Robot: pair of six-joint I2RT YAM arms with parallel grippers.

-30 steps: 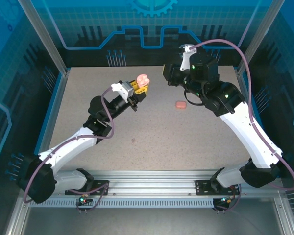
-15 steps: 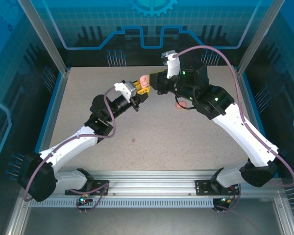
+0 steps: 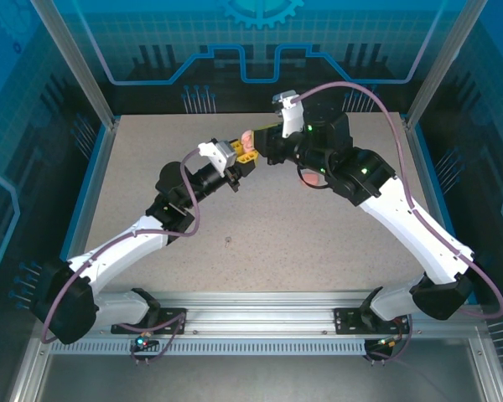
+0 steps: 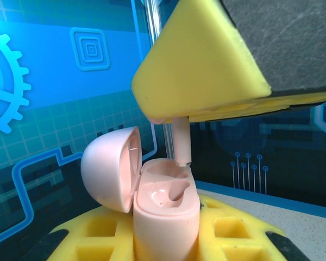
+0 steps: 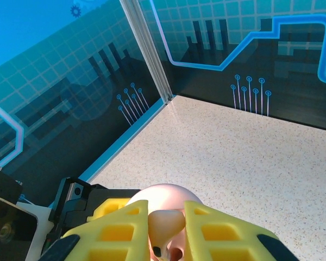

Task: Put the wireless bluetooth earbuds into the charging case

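Earbud (image 4: 181, 142) stem-down over open case

Salmon-pink earbud, long axis vertical in L-wrist view, stem pointing straight down. Its head is tucked up betw. the yellow pads of the right gripper (image 5: 165, 235), which pinches it narrow. Stem tip sits at the mouth of a well in the charging case (image 4: 165, 212); touching or just above, can't tell.

Case upright at centre-bottom of frame, clamped tight in left gripper (image 4: 165, 239). Lid (image 4: 110, 169) is swung open to frame left and tilted.

Top view: both grippers meet nose to nose at upper centre, above the table (image 3: 134, 142).

Nearby: second pink case (image 3: 312, 178) on table just right of centre, partly hidden by right arm.

In the way: open lid close beside stem on left; right gripper's pad overhangs the wells.
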